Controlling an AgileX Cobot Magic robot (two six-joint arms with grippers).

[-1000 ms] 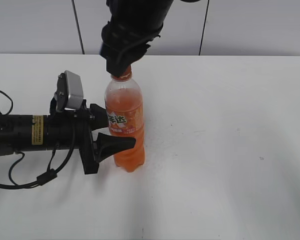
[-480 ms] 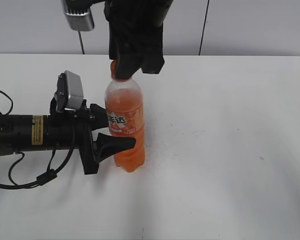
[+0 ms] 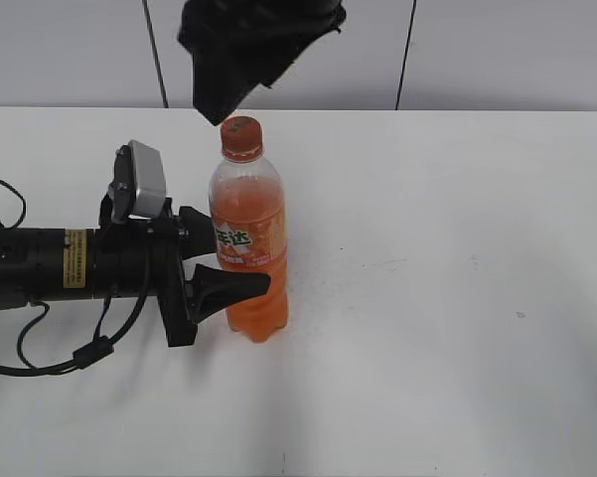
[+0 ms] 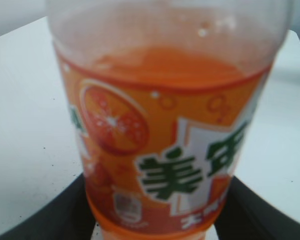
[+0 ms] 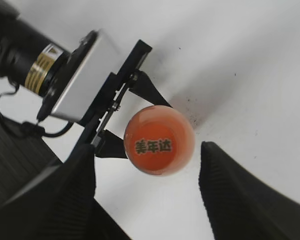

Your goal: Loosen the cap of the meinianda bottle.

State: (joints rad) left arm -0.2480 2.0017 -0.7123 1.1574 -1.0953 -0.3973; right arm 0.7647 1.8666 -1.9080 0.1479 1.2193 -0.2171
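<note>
The meinianda bottle (image 3: 248, 248) stands upright on the white table, with orange soda and an orange label (image 4: 162, 135). Its orange cap (image 3: 241, 137) sits on the neck; in the right wrist view the cap (image 5: 159, 140) shows dark print on its top. My left gripper (image 3: 243, 273) is shut on the bottle's body, one black finger on each side (image 4: 154, 220). My right gripper (image 3: 233, 94) hangs just above the cap and is open. Its fingers (image 5: 75, 190) stand wide on either side of the cap, clear of it.
The left arm (image 3: 70, 260) lies low along the table (image 3: 457, 248) from the left, with a grey wrist camera (image 3: 141, 181) and black cables (image 3: 89, 348). A pale wall with dark vertical seams is behind.
My right gripper was closed round the cap, turned, then let go and rose. The cap now shows bare. The bottle and left gripper have not moved.
</note>
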